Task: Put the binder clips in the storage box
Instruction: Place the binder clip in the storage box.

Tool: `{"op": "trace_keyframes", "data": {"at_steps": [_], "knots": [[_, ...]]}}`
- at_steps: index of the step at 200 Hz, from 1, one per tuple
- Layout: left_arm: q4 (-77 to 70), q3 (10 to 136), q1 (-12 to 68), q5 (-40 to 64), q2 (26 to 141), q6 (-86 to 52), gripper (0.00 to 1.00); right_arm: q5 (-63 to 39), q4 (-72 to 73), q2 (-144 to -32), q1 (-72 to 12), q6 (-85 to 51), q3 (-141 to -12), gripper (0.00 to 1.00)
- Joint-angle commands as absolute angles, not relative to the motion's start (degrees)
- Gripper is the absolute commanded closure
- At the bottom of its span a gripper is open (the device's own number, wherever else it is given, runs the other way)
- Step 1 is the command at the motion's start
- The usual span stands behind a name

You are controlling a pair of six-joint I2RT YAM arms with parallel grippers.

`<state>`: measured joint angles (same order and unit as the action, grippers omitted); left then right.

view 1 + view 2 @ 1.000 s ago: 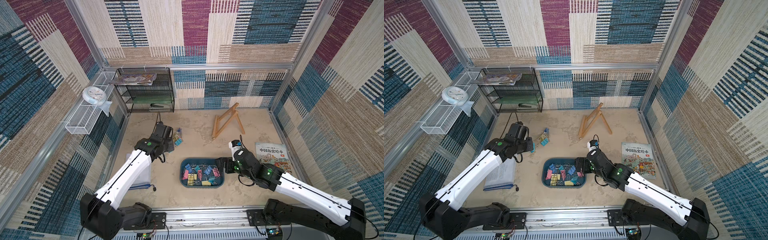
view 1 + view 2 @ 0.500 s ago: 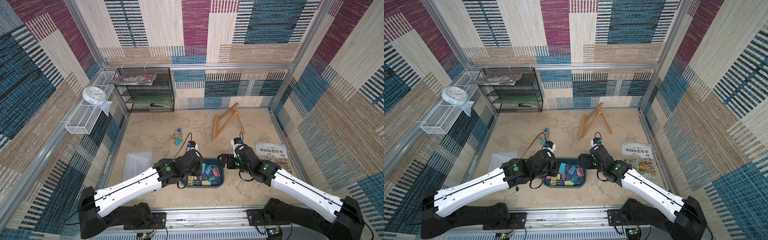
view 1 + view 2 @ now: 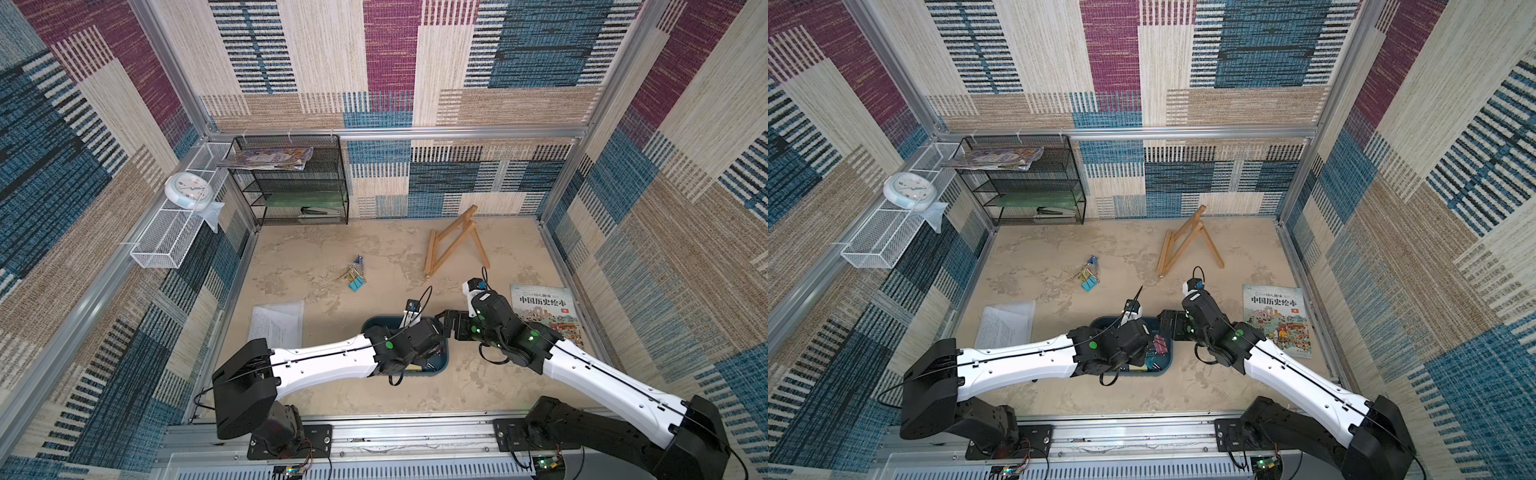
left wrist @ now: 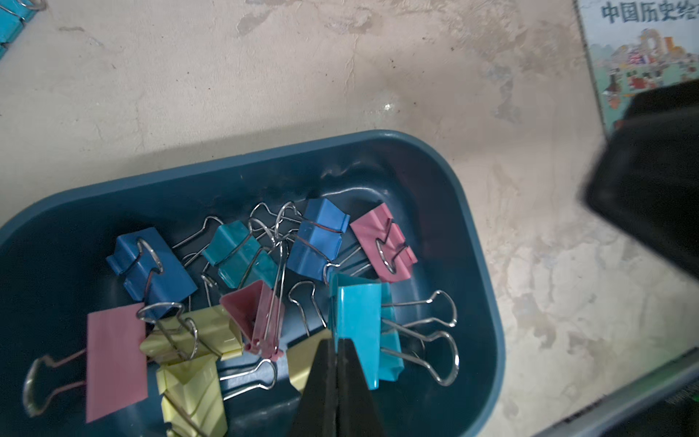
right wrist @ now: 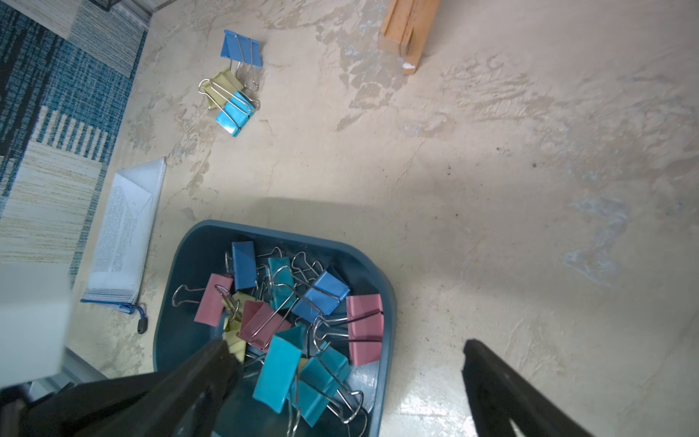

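**Hovering over the box: left jaws shut, right jaws wide**

Top views first. You've got the storage box (image 3: 376, 322) near the front of the table, mostly covered by the left arm (image 3: 332, 361) reaching across it. The right gripper (image 3: 446, 328) sits at the box end nearest the picture book (image 3: 548, 311). Farther back, both top views show a small bunch of loose clips (image 3: 355, 276) on the table, well apart from the box.

Over to the left wrist. The left gripper (image 4: 336, 344) has its fingers pressed together, tips down inside the box and right against a light blue clip (image 4: 359, 329). You can't tell from here whether that clip is pinched. Around it the binder clips (image 4: 242, 253), pink, yellow, blue and teal, lie in a tangled heap on the box floor.

Now the right wrist. Your right gripper's jaws stand wide apart with nothing between them. One finger (image 5: 212, 363) hangs over the heap and the other over the table outside the box wall. Beyond the box you see the loose clips again, one blue, one yellow and one light blue. A mesh pouch (image 5: 128, 234) lies beside the box.
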<state>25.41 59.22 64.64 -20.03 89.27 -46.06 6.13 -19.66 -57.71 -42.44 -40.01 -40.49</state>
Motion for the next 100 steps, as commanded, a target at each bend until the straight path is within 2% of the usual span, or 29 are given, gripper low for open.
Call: {"op": "trace_keyframes", "data": {"at_steps": [1,15,48,100], "knots": [[23.69,58.65,64.77,-22.73,91.13,-45.8,1.0,5.63,-19.34,-56.29,-42.43,-40.52,-40.68,0.0],[22.75,58.02,64.75,-22.68,91.61,-45.99,0.98,5.46,-19.08,-55.32,-42.45,-40.74,-40.75,0.0],[22.05,57.35,64.77,-22.21,89.62,-45.62,0.8,4.45,-18.55,-55.0,-42.46,-40.86,-41.45,0.0],[22.87,54.9,64.71,-25.14,77.52,-44.41,0.35,0.59,-15.14,-58.27,-42.54,-42.21,-43.95,0.0]]}}
